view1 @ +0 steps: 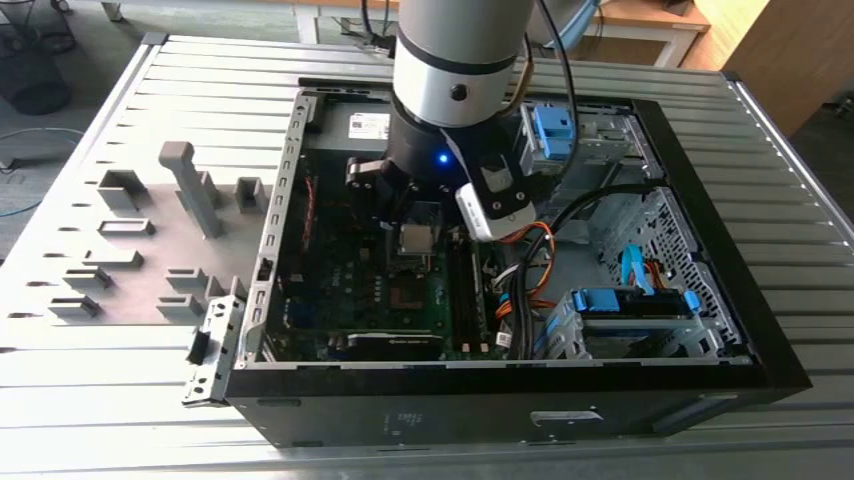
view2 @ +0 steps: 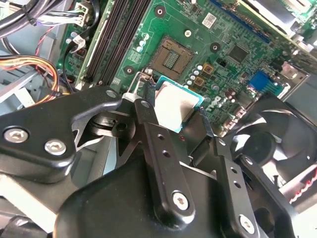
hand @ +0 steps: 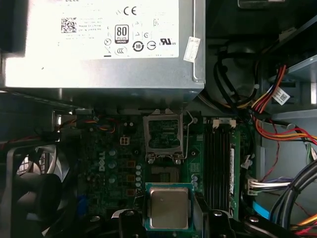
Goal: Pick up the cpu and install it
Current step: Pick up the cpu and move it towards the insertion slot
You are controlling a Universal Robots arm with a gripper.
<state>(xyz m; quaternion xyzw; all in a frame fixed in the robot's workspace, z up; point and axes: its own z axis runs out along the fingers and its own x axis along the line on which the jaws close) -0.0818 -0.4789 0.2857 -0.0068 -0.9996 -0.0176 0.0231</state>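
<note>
Gripper (view2: 177, 113) is down inside the open PC case (view1: 787, 375), about the centre of the exterior view, hanging over the motherboard (view2: 223, 29). The claw is pinching the cpu (view2: 177, 103). Its black fingers (view2: 148, 111) clamp opposite edges, with the silvery lid facing up and the green substrate rim showing round it. Both wrist views show that grip.

The cpu is held off the board, near the CPU socket (hand: 163, 174) but not seated in it. The socket is uncovered and its contact field shows. Its load bracket (hand: 163, 135) stands open on the side toward the power supply (hand: 104, 44), and the lever wire (hand: 186, 139) is just beside the bracket.

Around it on the board:
- RAM slots (hand: 218, 163) run alongside the socket.
- The black case fan (view2: 267, 144) sits on the socket's other side.
- An orange and yellow cable bundle (view2: 25, 64) lies beyond the RAM slots.

The case lies on its side on a slatted metal table (view1: 134, 420). Grey fixture blocks (view1: 194, 190) stand on the table at the exterior view's left, well apart from the arm (view1: 454, 70).
</note>
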